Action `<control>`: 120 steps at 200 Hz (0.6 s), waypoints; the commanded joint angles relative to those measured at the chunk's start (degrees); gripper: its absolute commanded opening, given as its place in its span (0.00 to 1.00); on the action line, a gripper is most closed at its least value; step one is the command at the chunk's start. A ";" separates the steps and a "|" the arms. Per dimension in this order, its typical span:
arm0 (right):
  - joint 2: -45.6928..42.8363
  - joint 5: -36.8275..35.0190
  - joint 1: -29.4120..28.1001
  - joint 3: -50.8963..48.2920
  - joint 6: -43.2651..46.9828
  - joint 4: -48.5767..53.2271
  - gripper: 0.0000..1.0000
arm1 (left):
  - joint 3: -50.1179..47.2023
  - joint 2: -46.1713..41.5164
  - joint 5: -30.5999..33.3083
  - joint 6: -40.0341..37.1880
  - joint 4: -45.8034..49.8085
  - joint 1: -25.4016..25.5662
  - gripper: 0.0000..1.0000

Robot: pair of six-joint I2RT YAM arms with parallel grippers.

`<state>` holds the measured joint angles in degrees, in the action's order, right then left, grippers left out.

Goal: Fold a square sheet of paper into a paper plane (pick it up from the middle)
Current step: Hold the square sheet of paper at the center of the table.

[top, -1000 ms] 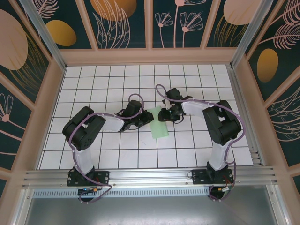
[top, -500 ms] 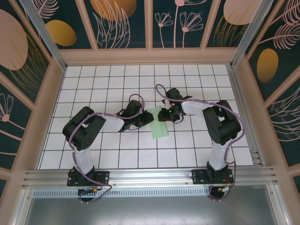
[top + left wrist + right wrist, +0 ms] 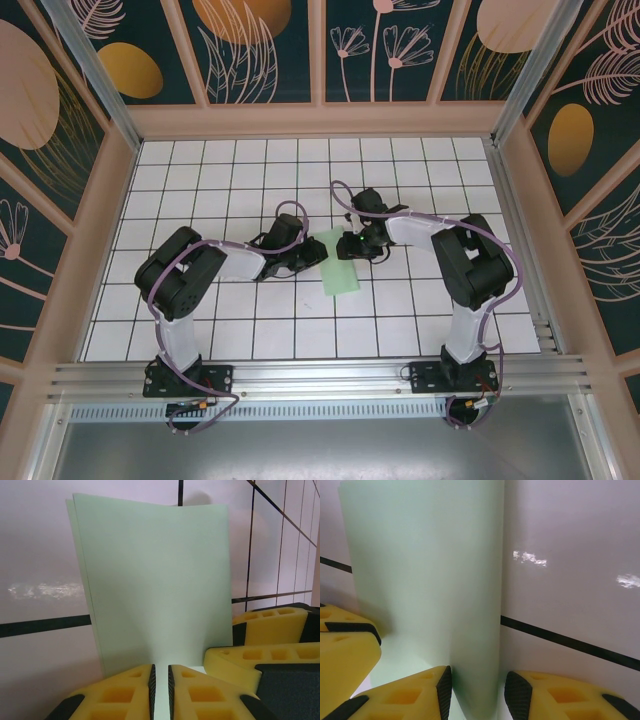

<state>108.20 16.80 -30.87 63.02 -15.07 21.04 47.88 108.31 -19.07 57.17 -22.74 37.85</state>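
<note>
The sheet of paper [image 3: 340, 272] is pale mint green, plain and unmarked. It is doubled over into a tall rectangle: two layers show along one edge in my left wrist view, and a soft rounded fold in my right wrist view. It lies at the middle of the bench [image 3: 200, 180], between my two arms.

I count one sheet and two pincers. My left pincer [image 3: 160, 667] is pressed almost together, held just over the sheet with a narrow gap. My right pincer [image 3: 477, 677] stands wider, its pads open on either side of the rounded fold. The two pincers sit just beside each other.

The bench is white tile with black grid lines, glossy. Around it stand pale wooden frames and dark teal panels [image 3: 260, 50] painted with peach and gold leaves and flowers.
</note>
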 commanded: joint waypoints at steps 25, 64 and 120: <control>9.87 -5.79 -1.56 -3.45 2.50 -4.16 0.41 | 1.91 1.02 -0.09 -1.79 2.92 0.25 0.19; 9.91 -6.51 -1.87 -3.44 2.90 -4.07 0.41 | 2.57 0.43 -0.29 -2.49 3.45 0.26 0.19; 9.86 -6.20 -2.04 -3.29 2.57 -4.07 0.41 | 2.84 1.46 0.94 -3.29 6.44 0.23 0.17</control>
<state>108.20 15.84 -31.35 63.13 -13.98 21.28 49.43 108.44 -19.03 55.48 -19.64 37.85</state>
